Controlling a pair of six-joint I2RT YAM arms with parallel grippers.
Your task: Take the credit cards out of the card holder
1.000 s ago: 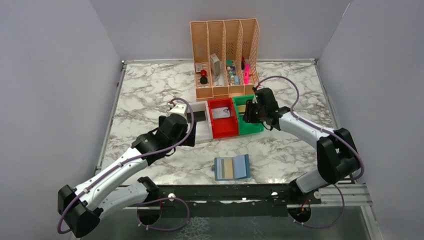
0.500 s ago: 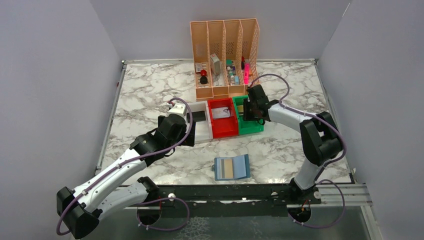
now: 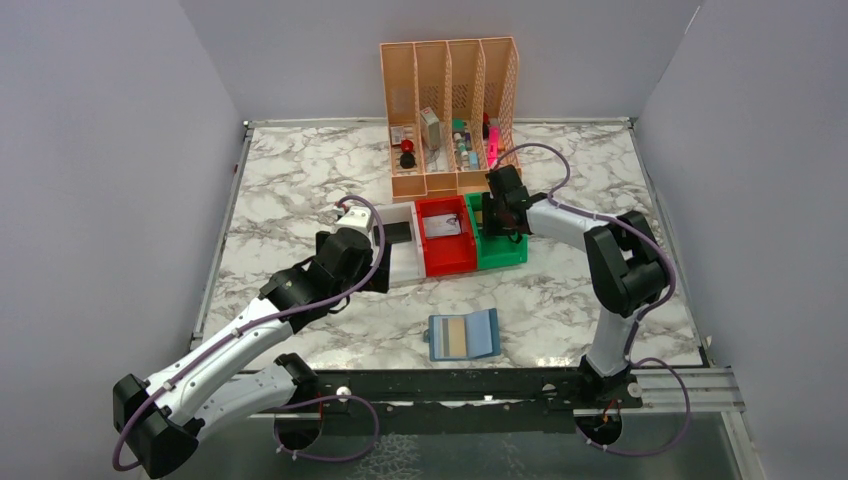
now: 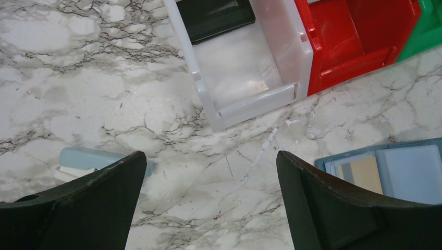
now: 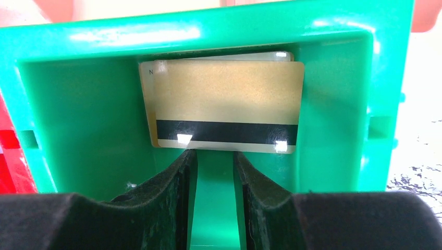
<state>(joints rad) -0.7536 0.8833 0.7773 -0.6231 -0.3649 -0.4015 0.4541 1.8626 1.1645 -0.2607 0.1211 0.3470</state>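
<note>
While my right gripper [image 5: 213, 154] sits narrowly parted and empty in the green bin [image 5: 333, 104], gold card [image 5: 224, 96] flat, long axis crosswise, black stripe toward my fingertips, print unreadable, left gripper [image 4: 211, 156] spread wide.

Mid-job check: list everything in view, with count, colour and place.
table: one, white-grey marble.
file organizer: one, peach mesh, back centre.
white bin: one, left end of the bin row.
black flat object: one, inside the white bin.
red bin: one, middle of the row.
green bin: one, right end of the row.
gold cards: two, stacked, in the green bin.
card holder: one, teal-blue, open flat, near edge.
tan card: one, in the card holder's left half.
pale blue object: one, on the table by the left gripper.
left gripper: wide open, above table at the left side of the white bin.
right gripper: slightly open, empty, in the green bin by the cards.
</note>
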